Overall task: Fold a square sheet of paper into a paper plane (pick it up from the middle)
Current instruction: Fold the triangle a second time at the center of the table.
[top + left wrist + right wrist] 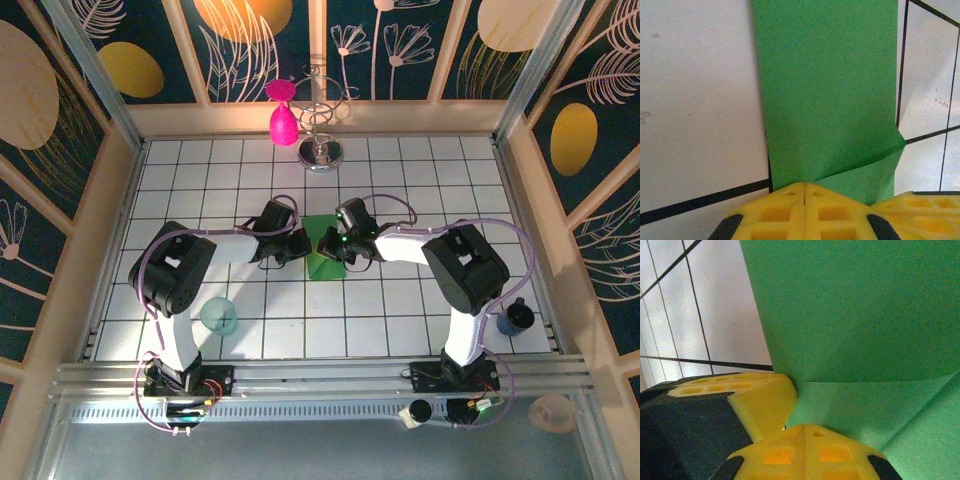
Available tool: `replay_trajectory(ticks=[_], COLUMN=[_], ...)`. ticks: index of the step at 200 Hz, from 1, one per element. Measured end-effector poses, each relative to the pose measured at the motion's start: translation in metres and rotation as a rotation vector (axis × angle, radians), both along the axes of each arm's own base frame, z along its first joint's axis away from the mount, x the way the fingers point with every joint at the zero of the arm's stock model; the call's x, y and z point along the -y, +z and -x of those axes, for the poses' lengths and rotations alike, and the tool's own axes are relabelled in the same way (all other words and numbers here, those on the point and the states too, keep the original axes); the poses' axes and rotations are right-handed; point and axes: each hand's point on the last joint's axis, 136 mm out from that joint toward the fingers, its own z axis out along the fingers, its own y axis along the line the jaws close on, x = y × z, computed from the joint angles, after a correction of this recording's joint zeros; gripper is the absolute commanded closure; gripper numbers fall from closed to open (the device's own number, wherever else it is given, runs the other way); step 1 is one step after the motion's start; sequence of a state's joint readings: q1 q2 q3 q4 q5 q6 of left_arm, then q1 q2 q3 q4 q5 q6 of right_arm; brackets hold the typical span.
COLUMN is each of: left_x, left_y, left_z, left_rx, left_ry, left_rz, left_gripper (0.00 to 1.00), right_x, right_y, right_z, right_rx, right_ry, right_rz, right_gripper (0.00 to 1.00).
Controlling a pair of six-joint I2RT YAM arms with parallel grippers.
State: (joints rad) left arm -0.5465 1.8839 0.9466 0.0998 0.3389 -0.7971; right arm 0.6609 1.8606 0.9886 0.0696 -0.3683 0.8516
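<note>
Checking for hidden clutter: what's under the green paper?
White gridded table shows either side of the green paper, pinched by the left fingers and right fingers. The patch directly beneath it is covered.

The left gripper [805,186] has its yellow fingers [775,212] pressed together with no gap. The green sheet of paper [830,90] rises from their seam, seemingly pinched there. Its lower right corner bends over as a slanting flap. Beneath lies the white tabletop [700,100] with black grid lines.
</note>
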Motion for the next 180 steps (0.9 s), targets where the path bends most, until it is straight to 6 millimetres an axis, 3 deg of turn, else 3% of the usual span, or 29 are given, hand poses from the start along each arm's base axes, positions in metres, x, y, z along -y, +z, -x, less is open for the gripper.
replay_trajectory(ticks=[99, 180], left_x=[-0.001, 0.002], left_y=[0.002, 0.035], left_z=[0.0, -0.002], left_rx=[-0.004, 0.057], left_ry=[0.002, -0.001], left_rz=[-0.005, 0.038], left_gripper=[1.0, 1.0], right_x=[0.0, 0.0], right_y=[-0.006, -0.012], right_z=[0.002, 0.007], right_rx=[-0.026, -0.045], right_ry=[-0.009, -0.001], right_rz=[-0.001, -0.009], right_gripper=[0.93, 0.93])
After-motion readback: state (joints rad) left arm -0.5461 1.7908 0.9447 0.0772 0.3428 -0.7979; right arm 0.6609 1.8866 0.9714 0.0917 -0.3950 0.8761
